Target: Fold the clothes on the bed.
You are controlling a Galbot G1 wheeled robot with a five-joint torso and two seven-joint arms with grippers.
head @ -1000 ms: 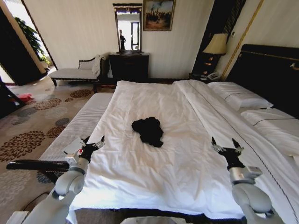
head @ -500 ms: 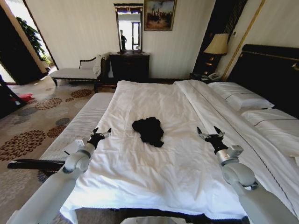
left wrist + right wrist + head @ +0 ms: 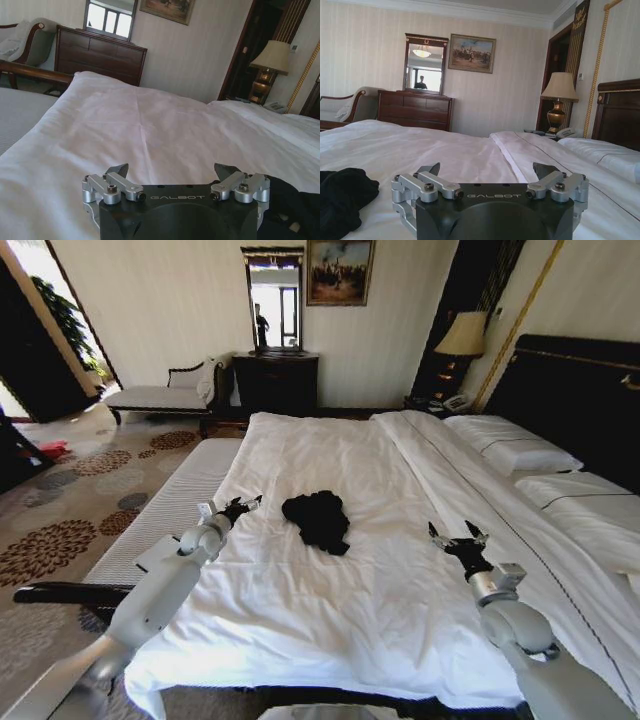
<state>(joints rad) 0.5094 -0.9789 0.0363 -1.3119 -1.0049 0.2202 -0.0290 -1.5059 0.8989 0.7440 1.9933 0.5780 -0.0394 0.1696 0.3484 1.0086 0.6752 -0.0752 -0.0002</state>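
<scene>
The clothes (image 3: 318, 519) lie as a crumpled black heap in the middle of the bed (image 3: 330, 455), on the white duvet. My left gripper (image 3: 242, 507) hovers open just left of the heap, a short gap away. In the left wrist view its fingers (image 3: 118, 170) stand apart over the duvet, with the black fabric (image 3: 292, 205) at the frame's edge. My right gripper (image 3: 457, 537) is open over the duvet, well to the right of the clothes. The right wrist view shows its spread fingers (image 3: 430, 170) and the black heap (image 3: 342, 195) off to one side.
White pillows (image 3: 512, 447) and a dark headboard (image 3: 580, 390) line the bed's right side. A striped bench (image 3: 170, 510) runs along the left edge. A dark dresser (image 3: 277, 380), a chaise (image 3: 160, 395) and a lamp (image 3: 462, 340) stand beyond the far end.
My left gripper has reached forward and right, closing in on the black heap. My right gripper came forward over the duvet, then drew slightly back and right. The clothes have not moved.
</scene>
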